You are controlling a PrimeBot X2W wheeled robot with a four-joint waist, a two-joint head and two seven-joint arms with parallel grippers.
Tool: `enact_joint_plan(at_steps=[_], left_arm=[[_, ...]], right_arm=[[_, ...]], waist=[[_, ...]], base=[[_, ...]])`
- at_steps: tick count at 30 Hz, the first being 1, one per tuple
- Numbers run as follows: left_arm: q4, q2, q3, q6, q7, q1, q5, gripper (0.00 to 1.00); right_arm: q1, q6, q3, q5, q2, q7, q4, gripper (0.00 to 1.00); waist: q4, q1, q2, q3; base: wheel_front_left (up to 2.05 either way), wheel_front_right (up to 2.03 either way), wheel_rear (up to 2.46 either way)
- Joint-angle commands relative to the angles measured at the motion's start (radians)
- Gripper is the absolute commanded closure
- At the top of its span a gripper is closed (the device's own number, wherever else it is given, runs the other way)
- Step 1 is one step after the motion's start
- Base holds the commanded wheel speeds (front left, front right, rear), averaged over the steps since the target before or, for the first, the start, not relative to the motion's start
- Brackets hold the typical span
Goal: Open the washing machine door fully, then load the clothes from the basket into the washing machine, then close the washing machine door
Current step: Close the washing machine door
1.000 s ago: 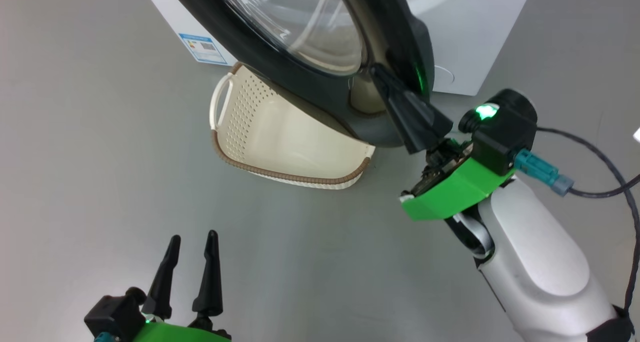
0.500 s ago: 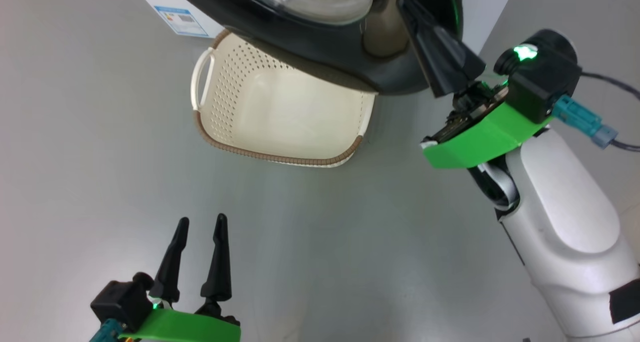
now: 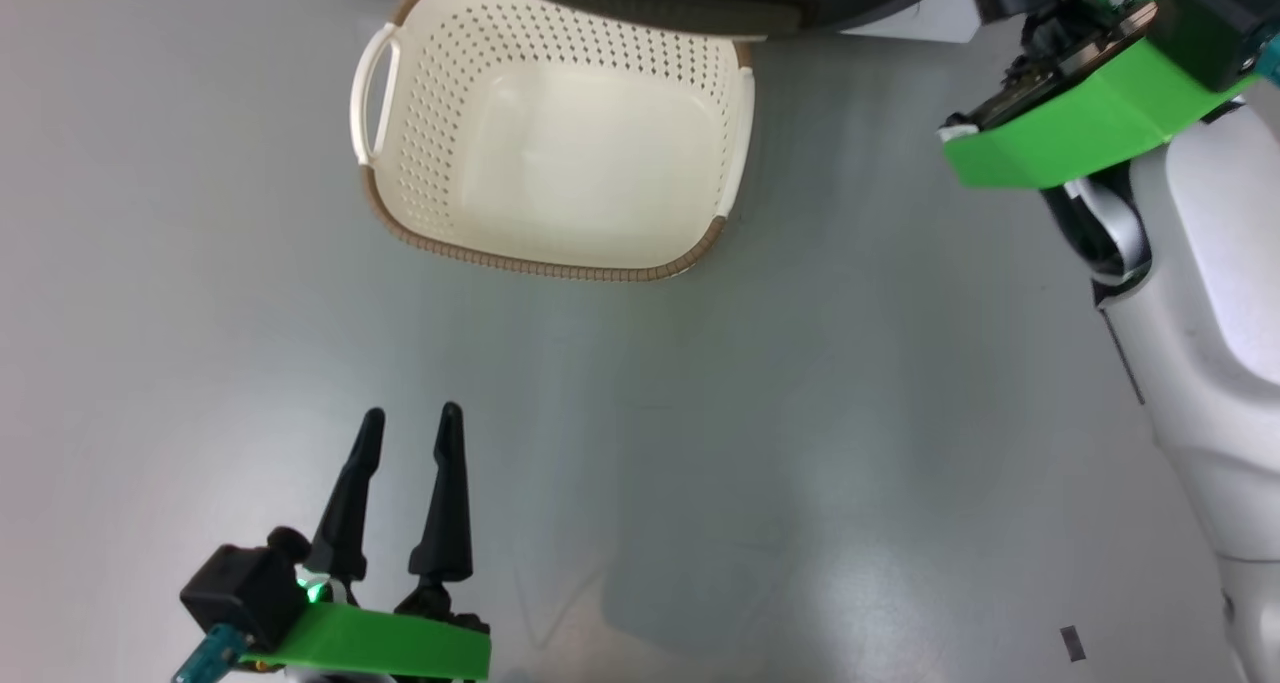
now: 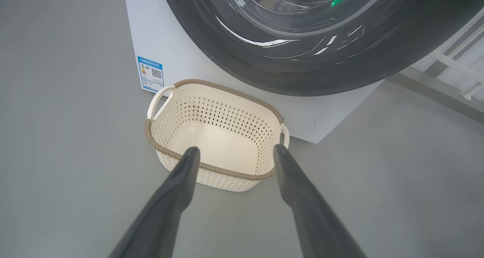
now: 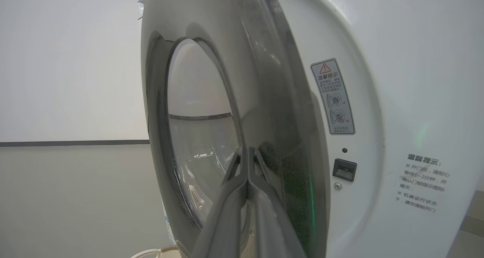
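The glossy black-rimmed door (image 5: 264,99), its glass centre bulging, stands ajar from the boxy white washing machine (image 5: 408,80). The right claw (image 5: 247,152), fingers pressed together, points its tips at that dark rim. On the smooth grey floor (image 3: 800,413) sits the perforated cream basket (image 3: 430,133) with a brown woven rim, and the door overhangs its far edge. The left claw (image 3: 411,413) hovers spread, well apart from the basket.

The left gripper (image 4: 236,149) spreads its two dark fingers wide above the grey floor (image 4: 68,156), framing the basket (image 4: 211,168), whose pale bottom lies bare. The basket stands just before the washing machine (image 4: 177,50), below the washing machine door (image 4: 287,73), near a blue energy label (image 4: 151,73).
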Motion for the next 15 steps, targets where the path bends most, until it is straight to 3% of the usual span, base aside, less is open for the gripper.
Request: enact_joint_plan(at_steps=[1, 15], left_arm=[[-0.031, 0.012, 0.024, 0.008, -0.006, -0.016, -0.013, 0.00], [-0.091, 0.012, -0.027, 0.027, -0.006, -0.019, -0.049, 0.00]], right_arm=[[-0.011, 0.001, 0.006, -0.009, 0.011, -0.003, -0.016, 1.00], [-0.231, 0.001, -0.010, -0.022, -0.106, -0.003, 0.072, 1.00]], waist=[[0.016, 0.0000, 0.0000, 0.019], [0.078, 0.0000, 0.0000, 0.108]], base=[[0.00, 0.00, 0.00], [0.00, 0.00, 0.00]])
